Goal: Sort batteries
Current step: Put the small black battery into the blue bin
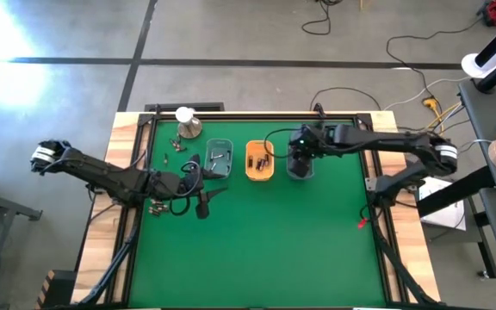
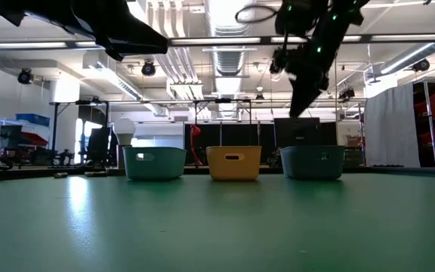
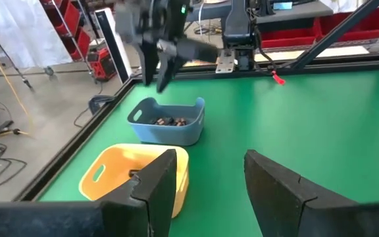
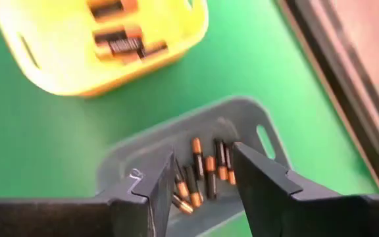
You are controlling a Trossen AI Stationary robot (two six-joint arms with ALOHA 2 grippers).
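Although the batteries are small, they are probably dense, rigid and smooth-walled, so they would likely roll or slip from a loose pinch; a hold across the middle of the barrel, fingers square to its long axis, looks the safest. In the right wrist view a cluster of slim black-and-copper cells lies in the grey-blue tray, directly below the right gripper, whose fingers stand parted with nothing between them. Thicker cells lie in the yellow tray just beside it. In the high view a few loose cells rest on the mat near the metal dome, and more lie beside the left gripper. In the left wrist view its fingers are parted and bare, hovering over the mat short of the yellow tray. A third tray, teal, holds a few silvery cells.

The work surface is a flat green mat within a dark frame on a wooden table; judged by its look, it offers some grip yet lets a cylinder roll. The three trays stand in a row across it. Beyond lies a workshop with a concrete floor, trailing cables, red shelving and ceiling lights.
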